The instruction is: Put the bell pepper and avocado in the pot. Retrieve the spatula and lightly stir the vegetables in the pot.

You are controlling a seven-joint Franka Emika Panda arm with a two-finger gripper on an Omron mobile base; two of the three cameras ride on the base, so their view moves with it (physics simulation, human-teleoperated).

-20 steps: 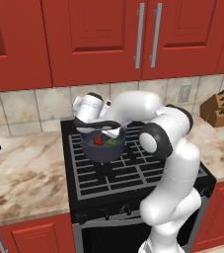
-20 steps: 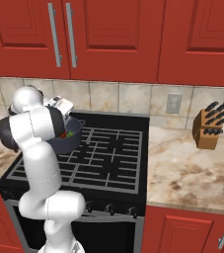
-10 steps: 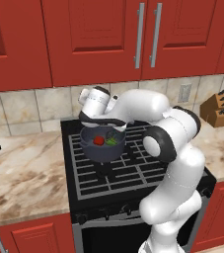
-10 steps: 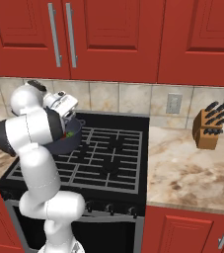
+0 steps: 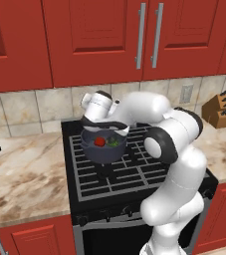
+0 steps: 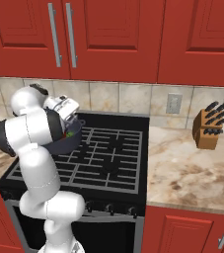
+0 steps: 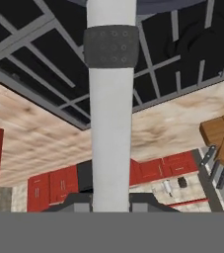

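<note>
Gripping spatula [image 7: 110,123] btwn fingers, over pot [image 5: 103,149] w/ bell pepper [image 5: 99,141].

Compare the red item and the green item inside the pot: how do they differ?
The small rounded bright red bell pepper lies left in the left base view; the small green piece lies right and reads darker and less distinct. Both sit inside the round dark grey-blue metal pot on the black stove grate.

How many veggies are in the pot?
2: a small round red bell pepper on the left and a green piece beside it, inside the round dark grey-blue metal pot. More may be hidden.
</note>
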